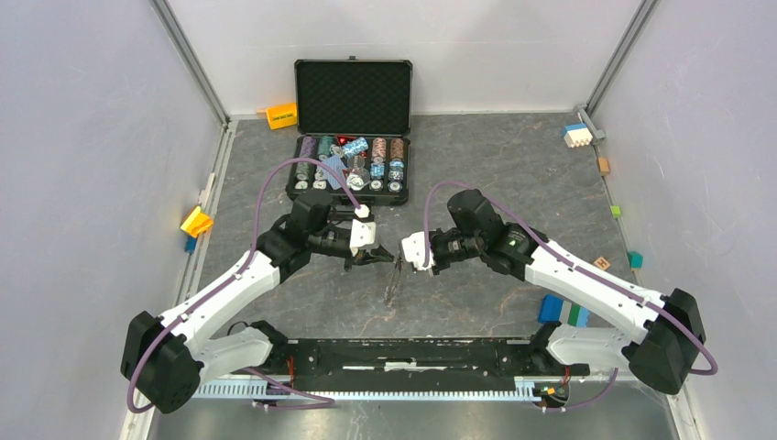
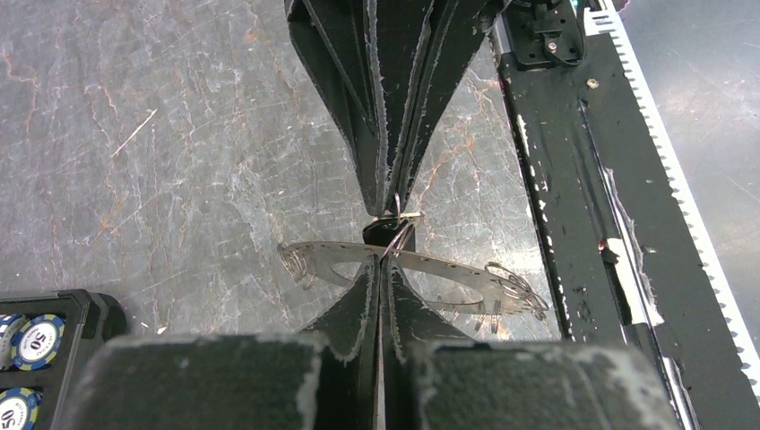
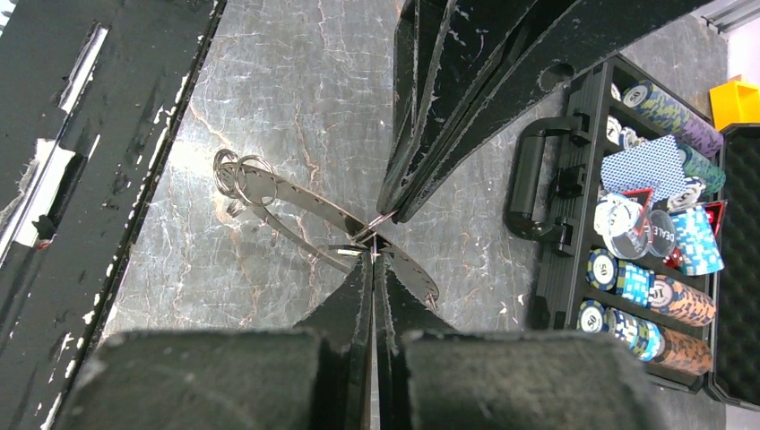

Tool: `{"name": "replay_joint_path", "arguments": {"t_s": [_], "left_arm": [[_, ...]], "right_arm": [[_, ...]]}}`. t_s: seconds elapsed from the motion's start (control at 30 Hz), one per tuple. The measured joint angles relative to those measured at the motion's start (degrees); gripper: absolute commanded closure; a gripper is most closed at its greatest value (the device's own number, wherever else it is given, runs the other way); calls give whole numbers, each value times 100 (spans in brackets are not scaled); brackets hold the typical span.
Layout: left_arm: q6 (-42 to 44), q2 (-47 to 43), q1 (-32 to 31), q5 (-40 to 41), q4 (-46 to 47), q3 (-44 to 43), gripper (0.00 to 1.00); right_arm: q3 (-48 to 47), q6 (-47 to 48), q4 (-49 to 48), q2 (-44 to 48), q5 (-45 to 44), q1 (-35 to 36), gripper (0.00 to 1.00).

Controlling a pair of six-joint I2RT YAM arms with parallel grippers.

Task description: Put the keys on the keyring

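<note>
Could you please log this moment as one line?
left gripper shut on keyring | right gripper shut, tip-to-tip with left | keyring off table

Top camera looks down; wrist cameras face each other (sharing keyring (image 2: 448,265)).

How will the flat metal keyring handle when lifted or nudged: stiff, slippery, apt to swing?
The keyring looks like thin flat metal, so probably stiff, not floppy. Its shiny face may slip or pivot in a pinch grip. The small wire loops at its end would likely dangle and snag.
</note>
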State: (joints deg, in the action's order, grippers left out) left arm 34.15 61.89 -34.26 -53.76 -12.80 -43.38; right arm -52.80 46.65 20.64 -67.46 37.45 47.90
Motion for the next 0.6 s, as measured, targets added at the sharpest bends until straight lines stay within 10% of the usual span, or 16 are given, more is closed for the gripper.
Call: {"name": "replay_joint_path", "arguments": {"t_s": [0.6], "left_arm": [[0,39,-26,114,-37,0,98]], "right_arm": [[-153,-223,-24,-173,4,7,100]]}}
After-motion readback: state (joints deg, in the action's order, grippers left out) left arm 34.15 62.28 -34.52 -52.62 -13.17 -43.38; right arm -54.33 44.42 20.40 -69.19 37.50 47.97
